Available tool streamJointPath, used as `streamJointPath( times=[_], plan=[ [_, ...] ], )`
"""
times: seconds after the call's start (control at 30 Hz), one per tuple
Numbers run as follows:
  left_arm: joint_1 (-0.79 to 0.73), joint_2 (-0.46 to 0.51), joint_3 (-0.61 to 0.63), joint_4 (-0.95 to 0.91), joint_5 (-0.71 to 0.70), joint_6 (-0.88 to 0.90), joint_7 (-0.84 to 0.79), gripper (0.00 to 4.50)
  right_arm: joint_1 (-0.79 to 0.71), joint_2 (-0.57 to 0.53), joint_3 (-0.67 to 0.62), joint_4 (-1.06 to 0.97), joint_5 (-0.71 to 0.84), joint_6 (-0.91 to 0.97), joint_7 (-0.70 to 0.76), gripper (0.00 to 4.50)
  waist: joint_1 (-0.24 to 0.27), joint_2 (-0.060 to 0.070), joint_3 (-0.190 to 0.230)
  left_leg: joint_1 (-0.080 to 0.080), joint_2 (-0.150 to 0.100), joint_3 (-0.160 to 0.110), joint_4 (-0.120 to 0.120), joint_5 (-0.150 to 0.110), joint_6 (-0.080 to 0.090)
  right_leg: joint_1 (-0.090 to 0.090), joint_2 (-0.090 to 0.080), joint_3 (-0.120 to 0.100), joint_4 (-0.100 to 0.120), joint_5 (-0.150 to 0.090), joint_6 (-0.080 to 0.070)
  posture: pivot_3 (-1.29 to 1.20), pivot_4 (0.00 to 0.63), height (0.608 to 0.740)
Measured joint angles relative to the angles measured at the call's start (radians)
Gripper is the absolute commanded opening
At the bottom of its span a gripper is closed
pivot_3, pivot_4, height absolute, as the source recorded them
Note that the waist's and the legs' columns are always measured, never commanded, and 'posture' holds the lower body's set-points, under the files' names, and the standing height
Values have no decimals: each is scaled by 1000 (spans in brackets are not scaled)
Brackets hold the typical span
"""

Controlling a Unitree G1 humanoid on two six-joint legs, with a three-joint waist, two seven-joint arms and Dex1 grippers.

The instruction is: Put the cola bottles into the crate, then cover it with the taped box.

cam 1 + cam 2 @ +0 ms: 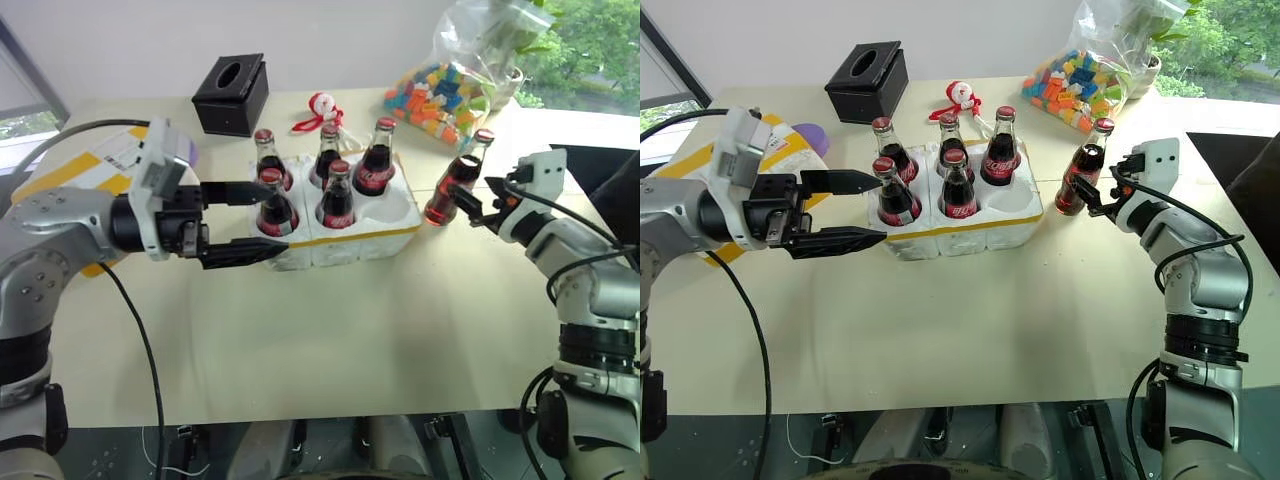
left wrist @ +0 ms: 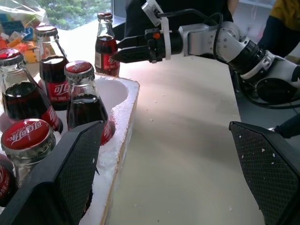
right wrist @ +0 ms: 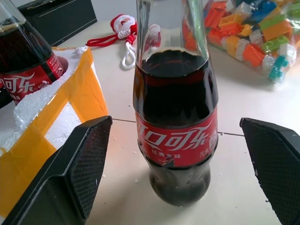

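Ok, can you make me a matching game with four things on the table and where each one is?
Things:
1. lone cola bottle
2. tissue box
3. bag of blocks
4. left end effector

Places:
A. back of the table, black
B. open, beside the crate
C. on the table, outside the crate
D. back right, near the window

Pairs: 1-C, 2-A, 3-D, 4-B

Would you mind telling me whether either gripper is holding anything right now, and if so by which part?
Nothing is held. The right gripper stands open around the loose glass cola bottle without touching it; the left gripper is open beside the white foam crate.
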Motion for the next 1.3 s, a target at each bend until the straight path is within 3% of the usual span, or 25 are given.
streamJointPath(
  times=[0.37,0.43,0.53,0.63,0.87,1.13,1.3],
  plan=[
    [-10,0,-10,-16,-2,0,14,4500,-184,10,77,338,-72,-159,44,4468,-5,0,0,0,0,0,0,0,0,0,0,0,0,0,0,0,150,732],
    [-11,0,-11,-16,-2,0,14,4500,-200,16,77,386,-82,-187,46,3950,-5,0,0,0,0,0,-1,0,0,0,0,0,0,0,0,0,150,732],
    [-27,0,-15,-16,-2,0,14,4500,-213,32,79,432,-85,-223,57,2749,-4,0,0,0,0,0,-1,0,0,0,0,0,0,0,0,0,150,732],
    [-37,0,-16,-15,-2,0,13,4500,-215,32,80,437,-87,-227,72,2779,-5,0,0,0,0,0,-1,0,0,0,0,0,0,0,0,0,150,732],
    [-38,-1,-19,-9,-1,0,10,4500,-159,14,78,231,-19,-90,120,2779,-10,3,2,-1,0,0,-2,0,-1,-2,0,0,0,0,0,0,150,732],
    [2,5,-16,-9,1,0,12,4500,-302,-42,-13,-141,306,168,184,2779,-23,3,2,-1,1,-1,-3,-1,1,-2,0,0,0,0,0,0,150,732],
    [6,8,-16,-9,2,-4,15,4500,-290,-25,93,-191,325,198,205,2779,-17,1,1,-1,0,-1,-1,-3,6,-1,0,0,0,0,0,0,150,732]
  ],
)
